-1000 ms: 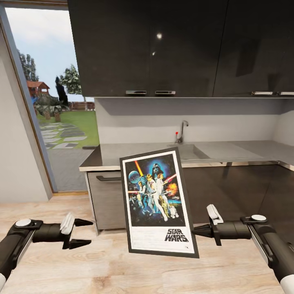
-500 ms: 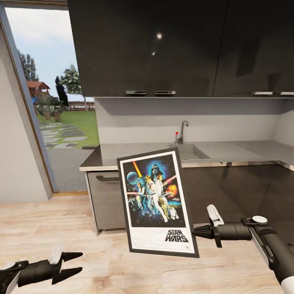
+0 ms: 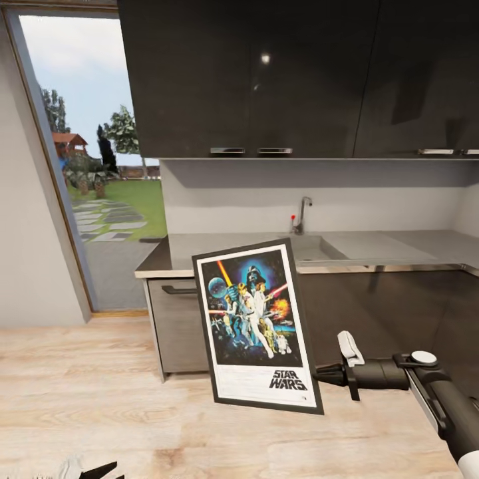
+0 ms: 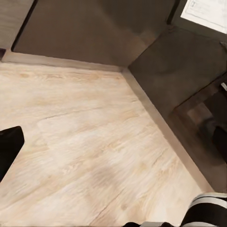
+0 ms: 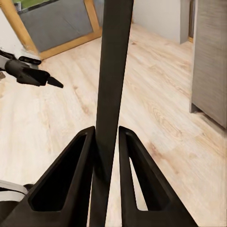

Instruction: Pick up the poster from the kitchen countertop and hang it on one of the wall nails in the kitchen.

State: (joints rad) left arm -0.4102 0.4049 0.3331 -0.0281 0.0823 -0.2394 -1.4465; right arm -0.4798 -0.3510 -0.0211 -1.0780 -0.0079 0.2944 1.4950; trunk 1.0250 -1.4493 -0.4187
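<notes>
Kitchen countertop (image 3: 372,247) with sink (image 3: 313,247) and tap (image 3: 303,214) is standing behind. Right gripper (image 3: 318,374) is clamping the poster (image 3: 256,326) by its lower right edge, upright above the wood floor (image 3: 100,392). Left gripper (image 3: 93,472): empty.

Bright, even daylight pours in from the tall window (image 3: 86,173) at the left — no hard shadows on the pale floor (image 3: 100,386). Two small glare spots sit on the glossy upper cabinets (image 3: 266,73), and the steel surface (image 3: 399,246) shows a soft sheen. The renders are slightly soft — mild blur throughout.
</notes>
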